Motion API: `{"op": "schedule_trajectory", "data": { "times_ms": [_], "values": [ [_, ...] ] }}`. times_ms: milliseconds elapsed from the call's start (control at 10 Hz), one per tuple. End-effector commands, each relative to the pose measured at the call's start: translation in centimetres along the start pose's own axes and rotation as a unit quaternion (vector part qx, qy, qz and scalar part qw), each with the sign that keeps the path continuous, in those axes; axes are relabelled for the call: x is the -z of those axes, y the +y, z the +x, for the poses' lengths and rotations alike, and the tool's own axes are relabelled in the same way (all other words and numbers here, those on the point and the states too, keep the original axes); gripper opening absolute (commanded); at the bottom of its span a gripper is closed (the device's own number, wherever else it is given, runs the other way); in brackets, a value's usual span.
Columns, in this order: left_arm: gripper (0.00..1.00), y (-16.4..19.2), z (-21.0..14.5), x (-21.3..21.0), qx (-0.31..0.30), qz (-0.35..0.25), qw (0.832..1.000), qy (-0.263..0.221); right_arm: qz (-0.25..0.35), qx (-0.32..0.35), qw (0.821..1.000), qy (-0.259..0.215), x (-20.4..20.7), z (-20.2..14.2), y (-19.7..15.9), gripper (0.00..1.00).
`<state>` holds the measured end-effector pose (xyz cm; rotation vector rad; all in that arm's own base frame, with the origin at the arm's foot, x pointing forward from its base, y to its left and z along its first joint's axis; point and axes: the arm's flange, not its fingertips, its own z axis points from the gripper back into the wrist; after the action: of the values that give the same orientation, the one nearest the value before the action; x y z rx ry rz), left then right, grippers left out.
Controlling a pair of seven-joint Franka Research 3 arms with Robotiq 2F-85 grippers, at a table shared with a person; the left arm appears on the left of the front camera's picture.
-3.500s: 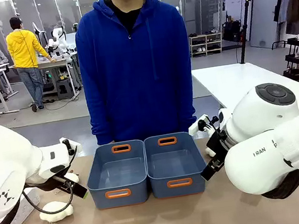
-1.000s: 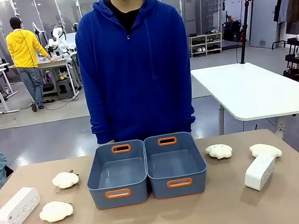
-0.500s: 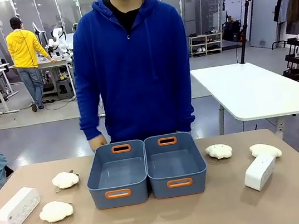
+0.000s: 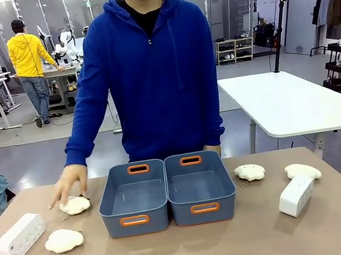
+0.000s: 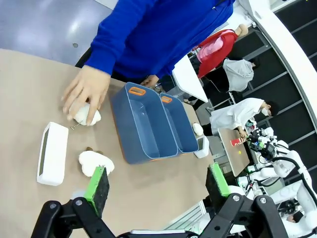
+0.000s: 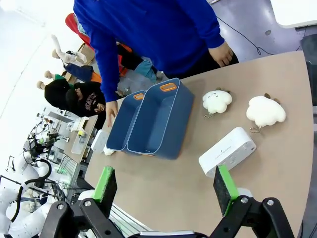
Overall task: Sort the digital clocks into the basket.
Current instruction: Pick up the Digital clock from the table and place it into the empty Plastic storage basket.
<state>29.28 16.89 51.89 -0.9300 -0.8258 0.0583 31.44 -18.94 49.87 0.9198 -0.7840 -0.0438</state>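
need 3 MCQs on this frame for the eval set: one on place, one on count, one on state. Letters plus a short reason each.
1. The person's hand is
A. inside a basket
B. on a cloud-shaped item left of the baskets
C. on a digital clock

2. How many digital clocks lie on the table?
A. one
B. two
C. four

3. The baskets are
A. both empty
B. each holding a clock
C. stacked one in the other

Key:
1 B: the fingers rest on the cloud-shaped item beside the left one of the baskets.
2 B: one white box lies at each end of the table.
3 A: both stand side by side with bare floors.
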Motion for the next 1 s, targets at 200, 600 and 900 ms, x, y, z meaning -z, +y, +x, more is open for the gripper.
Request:
{"op": "schedule_trajectory", "data": {
  "times_ms": [200,600,900],
  "values": [
    [1.00,-0.17,0.14,-0.06,0.008,-0.012,1.000,-0.005,0.004,-0.008,1.000,-0.003,0.08,0.12,-0.19,1.00],
    [1.00,-0.17,0.14,-0.06,0.008,-0.012,1.000,-0.005,0.004,-0.008,1.000,-0.003,0.08,0.12,-0.19,1.00],
    [1.00,-0.17,0.14,-0.06,0.008,-0.012,1.000,-0.005,-0.002,0.001,1.000,0.002,0.05,0.00,-0.05,1.00]
  ]
}}
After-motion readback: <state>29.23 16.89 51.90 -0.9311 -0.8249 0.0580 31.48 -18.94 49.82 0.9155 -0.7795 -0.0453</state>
